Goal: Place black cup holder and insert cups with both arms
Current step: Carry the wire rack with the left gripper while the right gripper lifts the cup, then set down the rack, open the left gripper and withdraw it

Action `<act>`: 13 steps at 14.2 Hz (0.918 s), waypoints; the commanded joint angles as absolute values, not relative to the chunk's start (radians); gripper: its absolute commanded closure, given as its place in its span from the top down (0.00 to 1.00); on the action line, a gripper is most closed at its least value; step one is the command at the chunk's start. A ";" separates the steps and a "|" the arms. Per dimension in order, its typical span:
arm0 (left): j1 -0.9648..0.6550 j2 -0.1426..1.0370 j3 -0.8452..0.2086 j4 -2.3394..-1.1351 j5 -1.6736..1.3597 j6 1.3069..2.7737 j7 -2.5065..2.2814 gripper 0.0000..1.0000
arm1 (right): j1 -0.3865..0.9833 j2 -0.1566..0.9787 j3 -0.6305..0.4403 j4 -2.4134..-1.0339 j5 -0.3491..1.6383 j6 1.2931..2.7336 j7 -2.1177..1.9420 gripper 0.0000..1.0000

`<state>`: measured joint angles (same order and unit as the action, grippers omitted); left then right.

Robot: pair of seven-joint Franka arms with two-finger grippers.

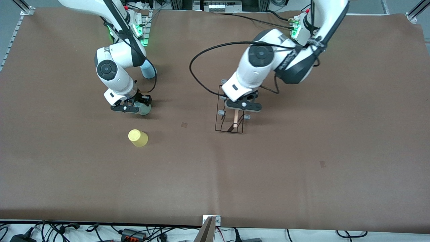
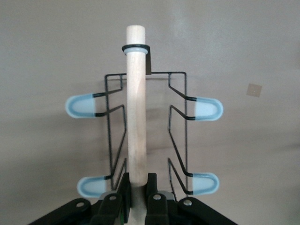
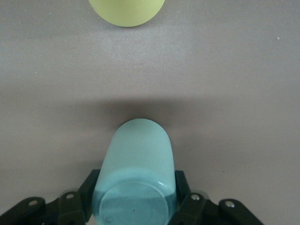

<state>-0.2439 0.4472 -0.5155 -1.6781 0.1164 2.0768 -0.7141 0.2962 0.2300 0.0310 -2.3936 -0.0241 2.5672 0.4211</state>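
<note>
- Black cup holder (image 1: 229, 116) hangs above the brown table (image 1: 302, 151) mid-table, its wooden rod (image 2: 136, 108) pinched between the closed fingers of the left gripper (image 1: 242, 106).
- Grey-green cup (image 3: 136, 176) is clamped in the right gripper (image 1: 133, 108).
- Yellow cup (image 1: 137, 137) lies just ahead of it; the light blue cup (image 1: 147, 71) lies under that arm.

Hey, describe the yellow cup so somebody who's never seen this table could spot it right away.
Start at the right arm's hand, which is shut on a pale grey-green cup toward the right arm's end of the brown table. The yellow cup lies on the table nearer the front camera than that hand. It is the only yellow thing and no hand touches it.
</note>
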 commanded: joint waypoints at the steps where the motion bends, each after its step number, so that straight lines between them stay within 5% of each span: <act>1: -0.290 0.500 -0.517 -1.635 0.227 2.094 -0.834 0.01 | 0.293 0.137 0.032 -2.402 -0.020 2.498 0.413 0.18; 10: -0.304 0.528 -0.518 -1.634 0.255 2.117 -0.868 0.03 | 0.293 0.040 0.032 -2.336 -0.025 2.395 0.396 0.18; 11: -0.307 0.528 -0.518 -1.634 0.255 2.115 -0.868 0.11 | 0.293 0.040 0.032 -2.336 -0.025 2.393 0.396 0.18; 13: -0.301 0.523 -0.515 -1.634 0.255 2.114 -0.865 0.64 | 0.291 0.040 0.032 -2.332 -0.025 2.393 0.390 0.18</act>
